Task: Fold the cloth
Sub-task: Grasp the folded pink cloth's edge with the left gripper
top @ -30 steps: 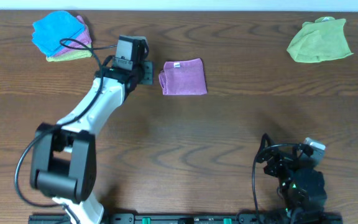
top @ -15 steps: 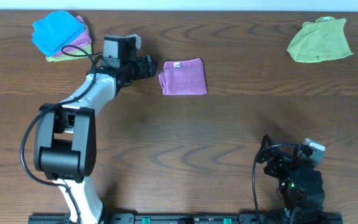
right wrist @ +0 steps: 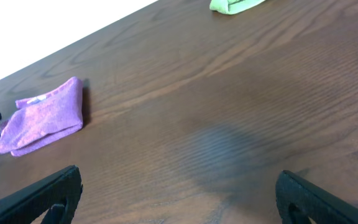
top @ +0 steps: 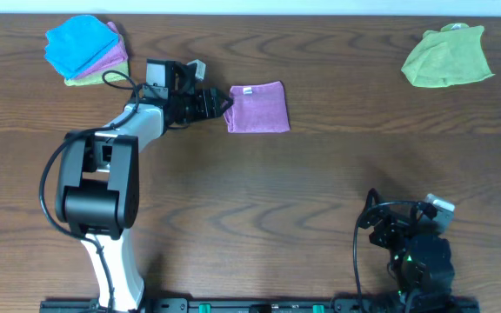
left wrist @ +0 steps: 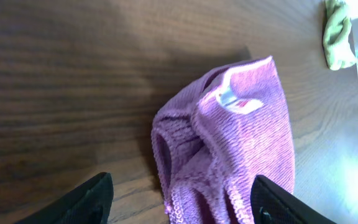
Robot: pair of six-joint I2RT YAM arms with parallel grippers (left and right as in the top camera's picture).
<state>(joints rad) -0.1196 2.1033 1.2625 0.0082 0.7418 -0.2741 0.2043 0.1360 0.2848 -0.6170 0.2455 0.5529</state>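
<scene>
The mauve-purple cloth (top: pixel 257 109) lies folded into a small square on the table, its white tag at the far edge. My left gripper (top: pixel 217 103) is open and level with the cloth's left edge. In the left wrist view the cloth's layered edge (left wrist: pixel 229 143) lies between my spread fingers (left wrist: pixel 92 199), with the left gripper (left wrist: pixel 182 200) not closed on it. My right gripper (top: pixel 388 228) rests folded at the front right, open and empty. In the right wrist view (right wrist: pixel 179 196) it is far from the cloth (right wrist: pixel 42 121).
A stack of blue, mauve and lime cloths (top: pixel 85 50) lies at the back left, just behind my left arm. A lime-green cloth (top: pixel 448 56) lies at the back right and also shows in the right wrist view (right wrist: pixel 235 5).
My left gripper has swung round from pointing down beside the cloth to pointing right, and has moved up to the cloth's left edge. The cloth and right arm have not moved.
</scene>
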